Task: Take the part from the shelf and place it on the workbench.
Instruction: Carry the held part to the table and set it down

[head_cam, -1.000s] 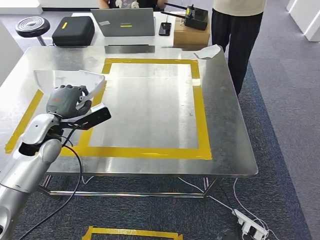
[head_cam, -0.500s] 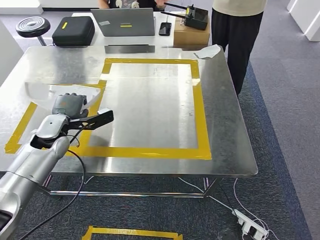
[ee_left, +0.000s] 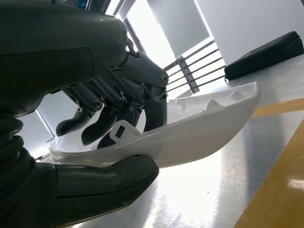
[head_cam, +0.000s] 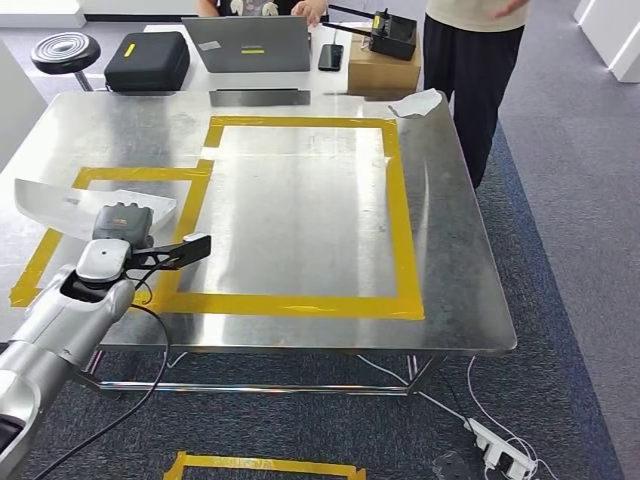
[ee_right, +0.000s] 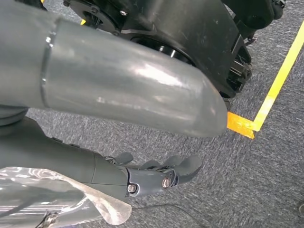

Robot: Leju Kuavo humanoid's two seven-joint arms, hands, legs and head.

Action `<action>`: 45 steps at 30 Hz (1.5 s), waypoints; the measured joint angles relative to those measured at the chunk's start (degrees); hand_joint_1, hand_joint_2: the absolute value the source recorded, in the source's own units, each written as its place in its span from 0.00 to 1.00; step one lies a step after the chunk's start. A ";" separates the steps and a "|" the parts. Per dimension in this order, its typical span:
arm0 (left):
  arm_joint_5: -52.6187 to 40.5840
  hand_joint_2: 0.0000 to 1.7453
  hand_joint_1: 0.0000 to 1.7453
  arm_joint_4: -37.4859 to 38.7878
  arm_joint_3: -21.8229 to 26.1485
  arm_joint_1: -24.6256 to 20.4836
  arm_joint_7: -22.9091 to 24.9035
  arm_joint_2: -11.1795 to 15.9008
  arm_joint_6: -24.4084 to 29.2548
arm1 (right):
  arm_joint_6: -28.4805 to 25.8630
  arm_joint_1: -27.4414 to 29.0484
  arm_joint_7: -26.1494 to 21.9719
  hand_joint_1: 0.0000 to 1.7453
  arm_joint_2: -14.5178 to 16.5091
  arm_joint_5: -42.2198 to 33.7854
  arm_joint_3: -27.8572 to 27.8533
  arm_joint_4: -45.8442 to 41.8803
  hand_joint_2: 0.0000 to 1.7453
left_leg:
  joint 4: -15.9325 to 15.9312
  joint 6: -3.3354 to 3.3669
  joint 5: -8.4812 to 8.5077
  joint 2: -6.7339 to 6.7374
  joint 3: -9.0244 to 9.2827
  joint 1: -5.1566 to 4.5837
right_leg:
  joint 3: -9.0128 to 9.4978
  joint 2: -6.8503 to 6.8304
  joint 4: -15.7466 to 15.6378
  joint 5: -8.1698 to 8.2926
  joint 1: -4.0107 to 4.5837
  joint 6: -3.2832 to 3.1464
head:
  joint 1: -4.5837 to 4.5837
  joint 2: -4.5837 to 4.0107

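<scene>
The part (head_cam: 54, 206) is a long, thin white plastic shell, held low over the left side of the steel workbench (head_cam: 302, 220), above a small yellow-taped rectangle. My left hand (head_cam: 124, 222) grips it, fingers on top and thumb underneath. In the left wrist view the part (ee_left: 204, 126) stretches away from the left hand (ee_left: 118, 109), its far end close above the metal; I cannot tell whether it touches. My right hand (ee_right: 157, 173) hangs beside my body over the grey carpet, fingers straight and holding nothing.
A large yellow tape square (head_cam: 404, 230) marks the bench middle. Behind the bench stand a laptop (head_cam: 247, 45), a black case (head_cam: 147, 62), a cardboard box (head_cam: 383, 68) and a stool (head_cam: 66, 50). A person (head_cam: 472, 70) stands at the far right corner. A power strip (head_cam: 502, 455) lies on the floor.
My left hand has drawn back toward me and lowered with the part, which now sits further left and flatter over the bench. The person behind has shifted slightly.
</scene>
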 joint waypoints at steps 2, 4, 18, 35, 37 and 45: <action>-0.85 1.00 0.74 0.66 0.21 0.01 0.44 0.21 -0.11 | 0.58 0.17 0.28 0.00 0.17 0.68 -0.38 0.20 0.00 | 0.00 0.00 0.00 0.00 0.00 0.00 | 0.00 0.00 0.00 0.00 0.00 0.00 | -0.01 0.01; -1.51 1.00 0.25 1.47 0.73 0.10 0.52 0.47 0.04 | 1.11 0.36 0.67 0.00 0.40 1.36 -0.87 0.43 0.00 | 0.00 0.00 0.00 0.00 0.00 0.00 | 0.00 -0.01 0.00 0.00 0.00 0.00 | -0.01 0.01; -2.34 0.00 0.00 2.99 4.25 0.97 -3.89 0.80 6.34 | 2.74 2.47 2.86 0.00 1.21 4.89 -4.81 0.54 0.00 | 0.01 0.00 0.00 0.00 0.00 0.00 | 0.00 -0.02 0.00 0.00 0.00 0.00 | 0.00 0.01; -3.01 0.00 0.00 -0.77 4.22 0.48 -6.15 -0.12 14.03 | 2.55 4.20 1.25 0.00 1.54 4.68 -5.90 0.50 0.00 | -0.35 1.24 0.44 0.06 0.21 -0.10 | 0.11 -0.03 -0.46 0.21 -0.20 0.82 | -0.04 0.01; -2.84 0.00 0.00 -2.58 4.23 0.41 -6.56 -0.07 14.05 | 2.36 4.40 1.08 0.00 1.54 4.69 -5.91 0.44 0.00 | -1.63 1.68 1.32 0.21 0.66 0.28 | -0.84 -0.14 1.70 -1.79 -0.08 1.10 | 0.09 0.01; -2.54 0.00 0.00 -5.64 4.16 1.22 -7.82 0.21 14.96 | 2.15 4.86 0.86 0.00 1.55 4.44 -5.92 0.46 0.00 | -0.69 0.72 1.79 0.33 -0.86 1.14 | -0.42 -0.21 4.86 -2.52 -1.22 2.92 | 0.38 0.00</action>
